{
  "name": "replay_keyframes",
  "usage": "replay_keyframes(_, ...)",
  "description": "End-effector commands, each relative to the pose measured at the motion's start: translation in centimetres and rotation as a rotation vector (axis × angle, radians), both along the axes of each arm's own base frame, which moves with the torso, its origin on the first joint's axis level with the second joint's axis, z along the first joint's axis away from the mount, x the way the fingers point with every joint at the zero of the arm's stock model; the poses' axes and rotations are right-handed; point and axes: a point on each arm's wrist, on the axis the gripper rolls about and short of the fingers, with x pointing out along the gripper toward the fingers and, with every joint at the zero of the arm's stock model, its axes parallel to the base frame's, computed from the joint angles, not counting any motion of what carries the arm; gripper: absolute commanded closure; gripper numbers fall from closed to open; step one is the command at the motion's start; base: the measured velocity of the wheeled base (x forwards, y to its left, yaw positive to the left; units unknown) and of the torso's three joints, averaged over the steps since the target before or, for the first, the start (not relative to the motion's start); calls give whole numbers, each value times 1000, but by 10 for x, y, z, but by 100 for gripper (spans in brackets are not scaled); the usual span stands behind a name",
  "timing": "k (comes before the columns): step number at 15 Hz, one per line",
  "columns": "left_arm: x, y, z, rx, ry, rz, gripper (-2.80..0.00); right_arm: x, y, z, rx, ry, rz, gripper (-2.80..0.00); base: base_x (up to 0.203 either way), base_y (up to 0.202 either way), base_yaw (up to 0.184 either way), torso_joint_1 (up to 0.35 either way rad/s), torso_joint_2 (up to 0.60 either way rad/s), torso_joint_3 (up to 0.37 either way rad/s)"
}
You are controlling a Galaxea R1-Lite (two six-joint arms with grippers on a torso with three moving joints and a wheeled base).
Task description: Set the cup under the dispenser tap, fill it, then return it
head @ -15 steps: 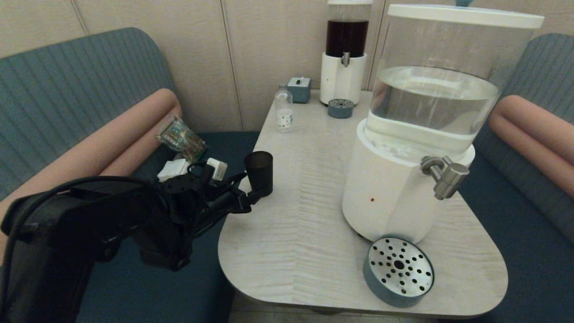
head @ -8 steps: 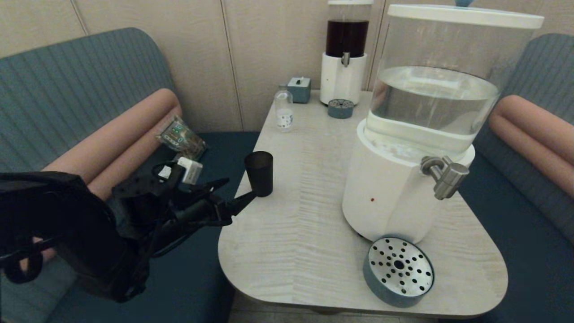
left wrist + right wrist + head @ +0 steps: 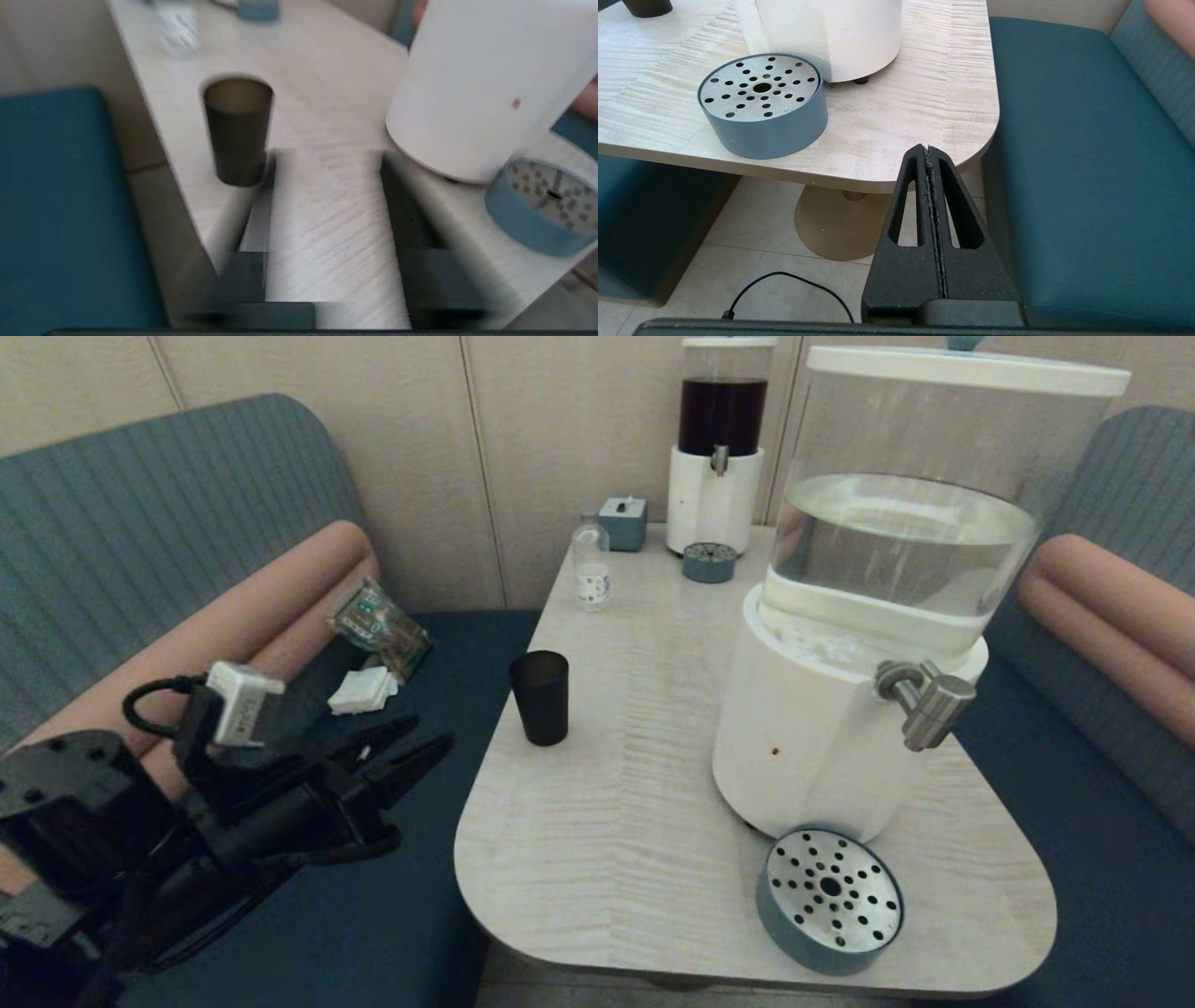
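The dark smoky cup [image 3: 539,697] stands upright and alone near the table's left edge; it also shows in the left wrist view [image 3: 238,130]. My left gripper [image 3: 432,730] hangs open and empty over the seat, left of the table and apart from the cup, its blurred fingers [image 3: 402,200] pointing at the tabletop. The metal dispenser tap [image 3: 924,703] juts from the large white-based dispenser [image 3: 808,737], with only the round blue drip tray below its nozzle. My right gripper [image 3: 928,149] is shut and empty, parked low beside the table's near right corner.
A round blue drip tray [image 3: 829,901] with a perforated metal top lies near the table's front edge, also in the right wrist view [image 3: 762,105]. At the back stand a small clear bottle [image 3: 590,565], a narrower dark-liquid dispenser [image 3: 717,457] and a small blue box [image 3: 623,522].
My left gripper has let go of the cup and drawn back to the left, off the table and over the seat. The cup stays standing where it was.
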Motion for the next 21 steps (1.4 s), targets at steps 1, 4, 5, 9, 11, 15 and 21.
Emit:
replay_keyframes(1, -28, 6, 23, -26, -99, 31, 0, 0, 0, 0, -1, 0, 1, 0, 0, 0, 0, 0, 0, 0)
replay_keyframes(4, -55, 13, 44, -55, -155, 117, 0, 0, 0, 0, -1, 0, 1, 0, 0, 0, 0, 0, 0, 0)
replay_keyframes(5, -62, 15, 50, -65, -165, 151, 0, 0, 0, 0, -1, 0, 1, 0, 0, 0, 0, 0, 0, 0)
replay_keyframes(9, -92, 29, 66, -149, -216, 319, 0, 0, 0, 0, -1, -1, 1, 0, 0, 0, 0, 0, 0, 0)
replay_keyframes(11, -110, 37, 68, -163, -246, 375, 0, 0, 0, 0, 0, 0, 1, 0, 0, 0, 0, 0, 0, 0)
replay_keyframes(15, -155, 45, 69, -173, -276, 438, 0, 0, 0, 0, 0, -1, 1, 0, 0, 0, 0, 0, 0, 0)
replay_keyframes(21, -229, 51, 47, -148, -341, 564, 0, 0, 0, 0, -1, 0, 1, 0, 0, 0, 0, 0, 0, 0)
